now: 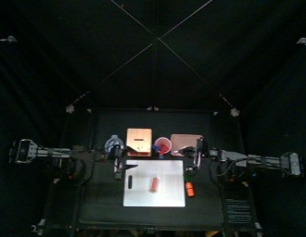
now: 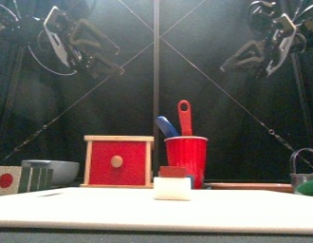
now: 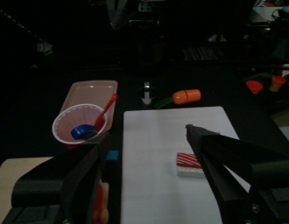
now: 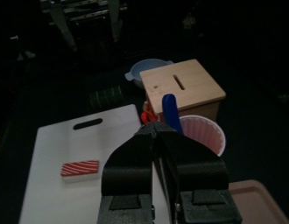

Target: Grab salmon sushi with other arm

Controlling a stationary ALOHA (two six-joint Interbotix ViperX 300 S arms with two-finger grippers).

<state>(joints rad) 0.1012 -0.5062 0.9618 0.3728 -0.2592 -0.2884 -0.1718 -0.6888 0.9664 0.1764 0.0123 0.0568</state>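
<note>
The salmon sushi [image 1: 153, 184] lies on the white mat [image 1: 168, 171] at mid-table. In the front view it [image 2: 174, 185] shows as a small white block with a reddish top. It also shows in the left wrist view [image 3: 188, 161] and the right wrist view [image 4: 79, 167] as a striped pink piece. My left gripper [image 3: 144, 140] is open and empty, high above the mat's left edge [image 1: 119, 157]. My right gripper [image 4: 162, 131] is shut and empty, high above the mat's right edge [image 1: 199, 155]. Both hang near the top of the front view, the left gripper [image 2: 55, 33] and the right gripper [image 2: 284, 33].
A red cup [image 2: 186, 161] with a red and a blue utensil stands behind the mat, beside a wooden box [image 2: 119, 161] with a red face. An orange-red stick [image 1: 190, 191] lies at the mat's right edge. A bowl [image 4: 147, 68] sits to the left of the box.
</note>
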